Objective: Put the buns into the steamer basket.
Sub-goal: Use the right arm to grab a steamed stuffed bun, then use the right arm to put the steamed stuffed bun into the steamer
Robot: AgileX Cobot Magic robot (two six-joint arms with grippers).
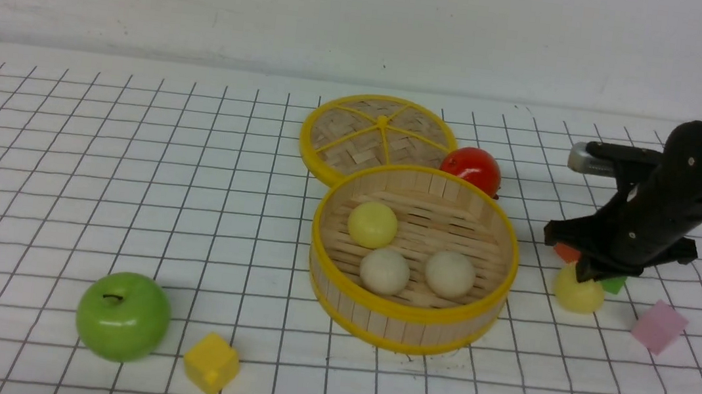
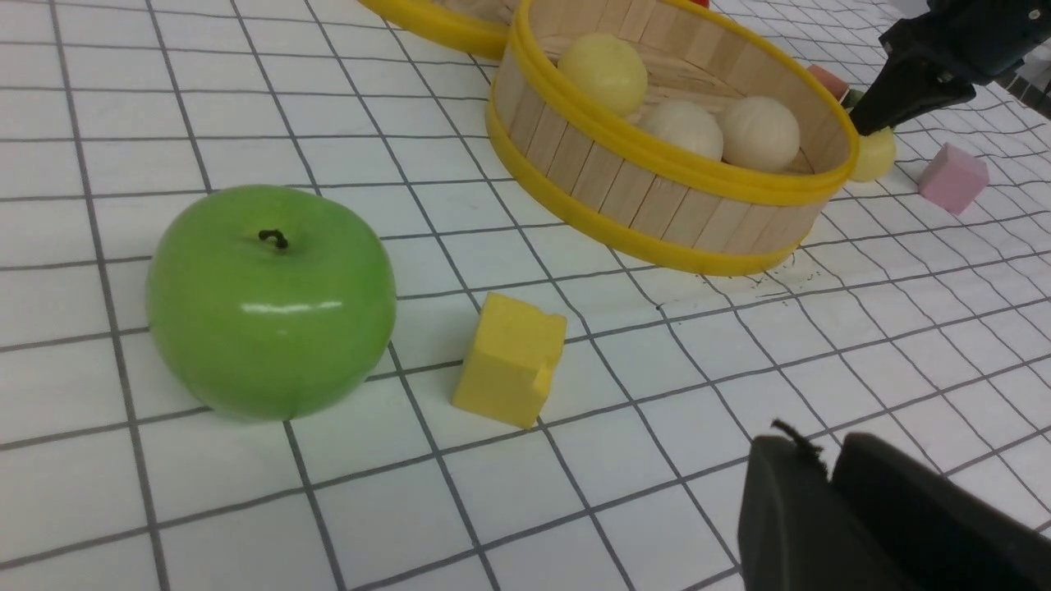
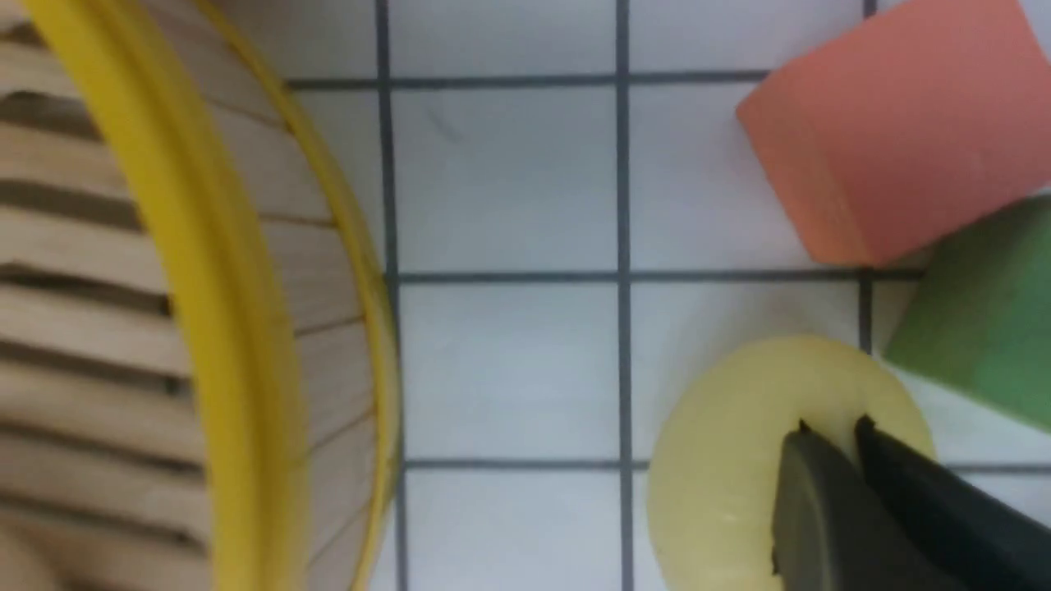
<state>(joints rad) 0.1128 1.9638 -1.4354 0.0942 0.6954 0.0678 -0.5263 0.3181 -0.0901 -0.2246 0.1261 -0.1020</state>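
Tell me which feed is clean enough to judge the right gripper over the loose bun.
Front view: evenly lit, soft shadows, sharp, but the right gripper covers the top of the loose bun. Right wrist view: soft all over, with the rim of the steamer basket blurred. Left wrist view: crisp, with a glare streak on the green apple.

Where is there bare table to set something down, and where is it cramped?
Bare: the table's left half, bordered by lid, steamer basket and green apple; also the front strip right of the yellow cube. Crowded: right of the basket, where the right gripper, loose yellow bun and cubes cluster.
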